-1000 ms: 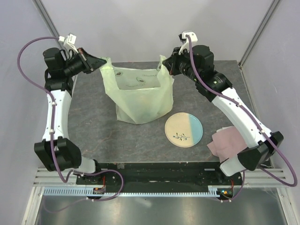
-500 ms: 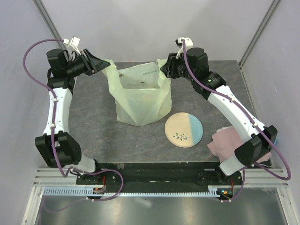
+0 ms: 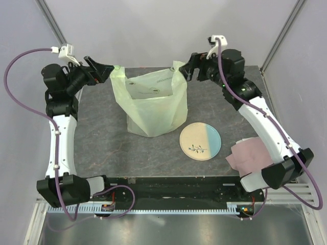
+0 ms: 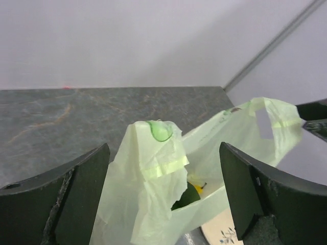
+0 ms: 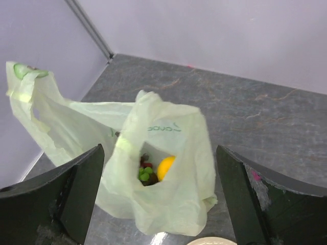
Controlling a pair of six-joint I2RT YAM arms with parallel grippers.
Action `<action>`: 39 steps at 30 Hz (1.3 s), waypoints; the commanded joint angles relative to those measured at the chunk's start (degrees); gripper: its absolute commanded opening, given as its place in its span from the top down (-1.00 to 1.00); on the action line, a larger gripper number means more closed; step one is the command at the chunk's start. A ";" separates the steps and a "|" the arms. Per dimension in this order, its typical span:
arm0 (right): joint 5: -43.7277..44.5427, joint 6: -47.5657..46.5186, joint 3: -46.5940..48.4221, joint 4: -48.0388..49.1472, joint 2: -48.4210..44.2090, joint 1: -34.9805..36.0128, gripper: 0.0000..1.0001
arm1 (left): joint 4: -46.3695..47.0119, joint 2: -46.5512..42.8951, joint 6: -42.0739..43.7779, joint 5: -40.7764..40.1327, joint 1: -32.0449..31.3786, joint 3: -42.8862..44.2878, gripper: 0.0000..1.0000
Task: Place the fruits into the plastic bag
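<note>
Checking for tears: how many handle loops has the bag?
2 on the plastic bag: one handle loop by the left end effector, the other by the right end effector.

The fruits (image 5: 164, 167) sit inside the plastic bag (image 3: 153, 109); plate (image 3: 200, 141) before it, cloth (image 3: 248, 155) rightmost.

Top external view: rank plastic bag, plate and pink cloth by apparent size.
1. plastic bag, clearly largest.
2. plate.
3. pink cloth: its visible part looks a bit smaller than the plate, but the right arm hides some, so this order is unsure.
</note>
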 commanded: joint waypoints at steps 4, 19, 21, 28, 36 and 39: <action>-3.39 3.41 -5.15 4.15 -6.41 -10.87 -0.96 | 0.26 -7.91 3.37 -21.62 0.20 -6.73 -0.92; 15.76 1.92 -29.05 2.75 -28.55 -20.37 -0.96 | -7.47 -20.13 11.28 -19.18 -0.15 -16.23 -0.94; 16.65 1.83 -31.43 2.66 -30.49 -20.37 -0.96 | -7.74 -20.66 11.63 -19.44 -0.41 -17.80 -0.94; 19.81 0.78 -36.45 1.96 -35.69 -20.37 -0.96 | -7.92 -22.15 12.69 -19.89 -0.77 -20.28 -0.94; 19.46 0.69 -36.89 1.25 -35.95 -20.37 -0.96 | -8.00 -23.38 13.22 -20.06 -0.94 -20.89 -0.94; 19.38 0.87 -37.07 1.25 -36.13 -20.37 -0.96 | -8.27 -23.47 13.30 -19.89 -1.03 -20.63 -0.95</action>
